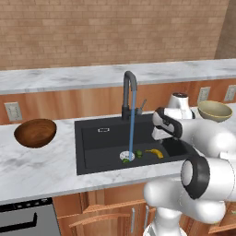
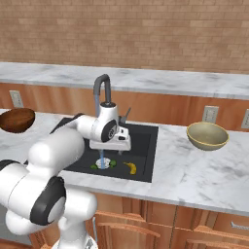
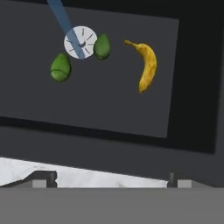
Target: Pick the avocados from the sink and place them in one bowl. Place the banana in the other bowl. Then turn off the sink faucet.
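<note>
Two green avocados [image 3: 60,68] [image 3: 102,46] lie on the floor of the black sink [image 3: 131,113], one on each side of the round silver drain [image 3: 80,41]. To their right lies the yellow banana [image 3: 148,65]. From the dark gooseneck faucet [image 1: 130,92], a blue stream of water runs down onto the drain. My gripper [image 3: 111,179] hangs above the front of the sink, open, its fingertips wide apart and empty. The dark brown bowl [image 1: 35,132] stands on the counter left of the sink, and the pale bowl [image 1: 214,111] stands to the right.
The marble counter [image 1: 41,166] surrounds the sink, with a raised marble ledge [image 1: 69,76] and a brick wall behind. Wall outlets [image 1: 13,111] sit under the ledge. Wooden cabinets and an oven front [image 1: 25,219] lie below the counter edge.
</note>
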